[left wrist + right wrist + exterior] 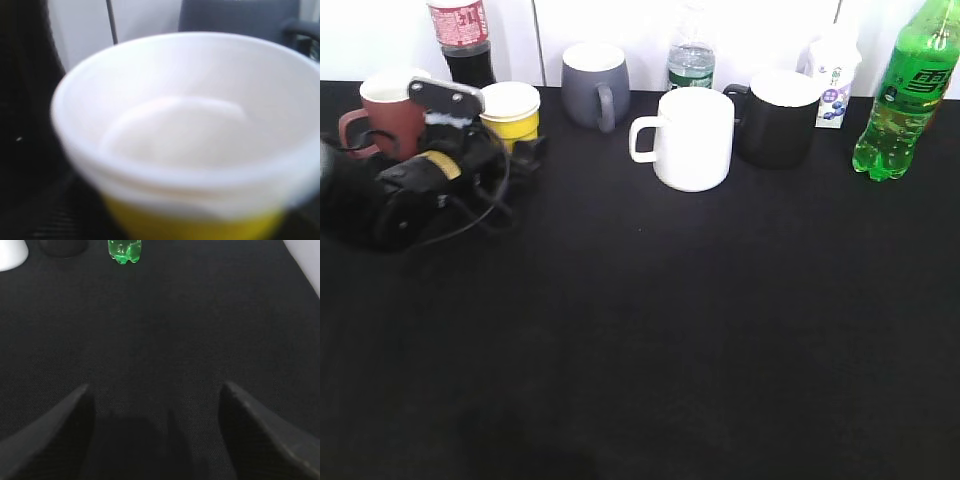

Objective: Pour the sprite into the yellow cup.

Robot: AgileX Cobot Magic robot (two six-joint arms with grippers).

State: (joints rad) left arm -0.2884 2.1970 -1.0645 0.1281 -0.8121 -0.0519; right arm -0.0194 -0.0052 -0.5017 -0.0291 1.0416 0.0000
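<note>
1. Reaching for the small tapered yellow cup with the white rim and white inside [511, 112], our left gripper [525, 152] sits at the upper left of the exterior frame, close against the cup; whether its jaws are clenched on the cup or merely near it we cannot tell, since neither view shows the fingers plainly.
2. We judge the nearest risk to be a knock: the brown-red ceramic mug [382, 117] stands just beside the cup, with the dark cola bottle with a red label [463, 42] behind, and a sideways swing of the arm could tip either.
3. Our tall transparent bright-green plastic sprite bottle [903, 95] stands upright at the far right of the exterior frame, well apart from the cup, so the two must be brought together; a crooked grip on the tall bottle could topple it.
4. We see our right gripper [155, 410] only in the right wrist view, jaws spread wide and released over the bare black tablecloth [200, 330], with the bottle's base at the top of that frame, well apart.
5. Only the left wrist view shows us the cup's inside, blurred, white and seemingly empty.
6. Only the exterior view fully shows us the white handled mug [688, 137] and the black mug [776, 116] between cup and bottle, which a carried bottle could clip.
</note>
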